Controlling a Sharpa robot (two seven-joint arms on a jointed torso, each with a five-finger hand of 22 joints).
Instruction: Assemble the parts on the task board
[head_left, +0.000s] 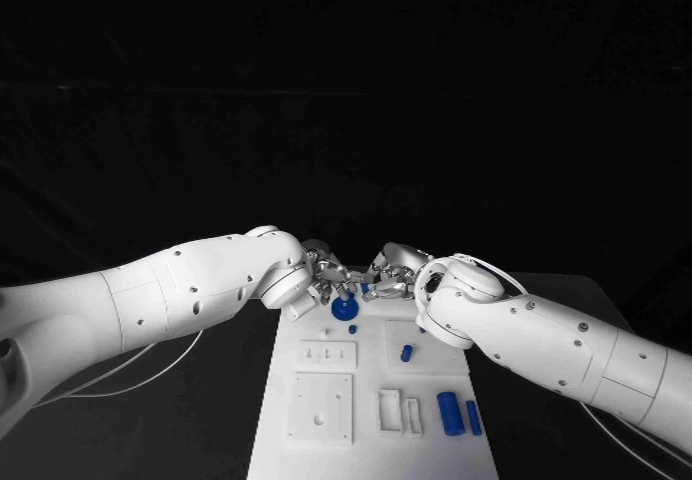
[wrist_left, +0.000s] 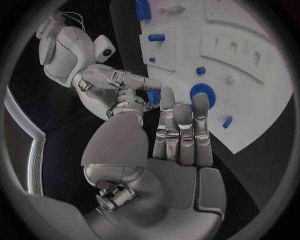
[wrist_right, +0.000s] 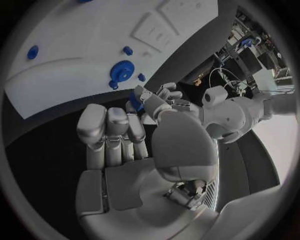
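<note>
Hands are meeting at the far end of the task board, just above the blue gear that is sitting on the board there. The left hand and the right hand are nearly fingertip to fingertip over the gear. In the right wrist view the right hand is pinching a small blue part between thumb and a finger, with its other fingers lying straight and close together. The left hand is holding its fingers straight and side by side, and I cannot tell whether it is gripping anything; the blue piece seems to be reaching toward it, perhaps for a handover.

Judging by this, the step in hand is bringing that small part to the gear's end of the board; the next move calls for closing the left hand on it and letting go with the right without nudging the gear.

From the head view the pinched part is mostly hidden among the fingers, while the wrist views are showing it plainly. That head view is showing instead the two blue cylinders lying at the board's near end, well apart from the gear, and a blue peg standing between them and the gear.
</note>
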